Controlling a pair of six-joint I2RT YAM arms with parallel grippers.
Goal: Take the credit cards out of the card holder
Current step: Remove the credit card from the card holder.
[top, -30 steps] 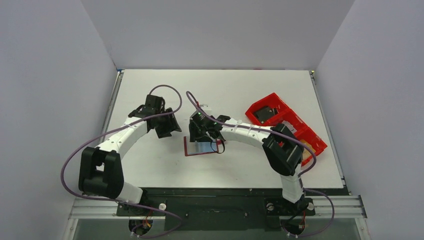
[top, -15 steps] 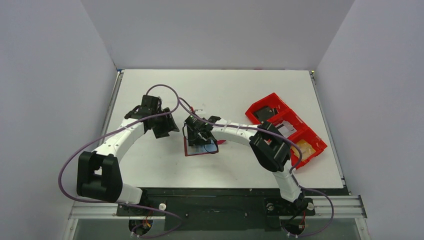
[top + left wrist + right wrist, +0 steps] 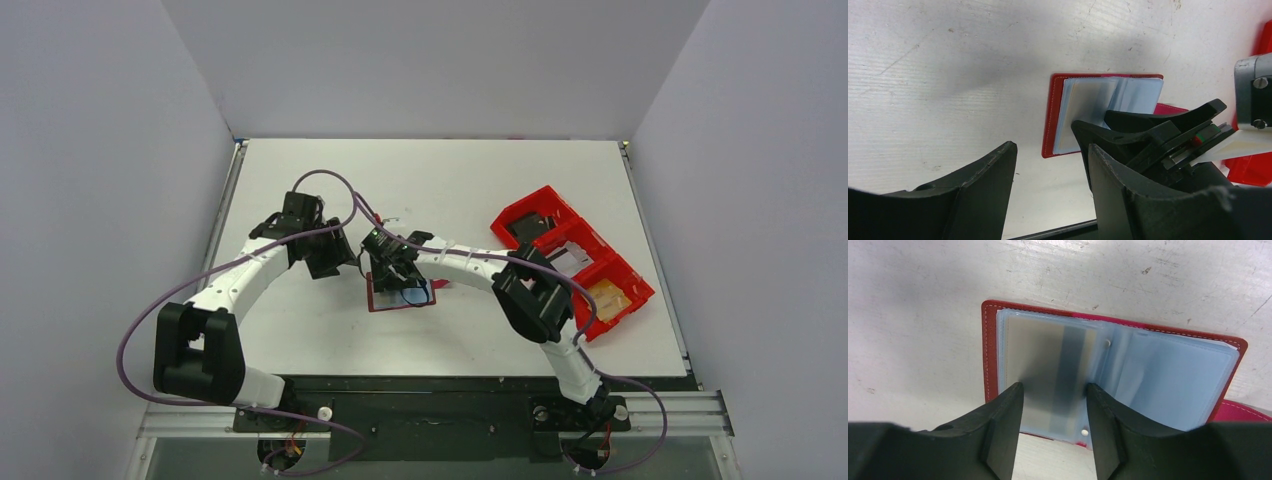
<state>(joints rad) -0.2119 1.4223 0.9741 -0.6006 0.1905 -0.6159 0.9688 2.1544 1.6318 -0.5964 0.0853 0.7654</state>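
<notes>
MID-TABLE, a little toward the near edge: the card holder [image 3: 989, 345] lies spread open and flat, clear sleeves up. Your R gripper [image 3: 1053, 400] hangs over one page, jaws parted wide, a finger either side of a tan credit card [image 3: 1048, 360] w/ a dark stripe, gripping nothing. The L gripper [image 3: 1050, 150] sits just beside the holder, on the side toward the table's left edge. It's also parted & empty.

Step in hand, by the look of it: getting that tan card out of its sleeve. Find the sleeve's open edge first. Pinch the card only, not the plastic, & pull along the sleeve. Use L to pin the red cover so the holder doesn't lift or slide.

Can't tell: which way the sleeve opens; whether the R fingertips touch the plastic; whether the other page holds a blue card or is just tinted film. The contents of the red tray [image 3: 515, 212] near the right edge are too small to read.
</notes>
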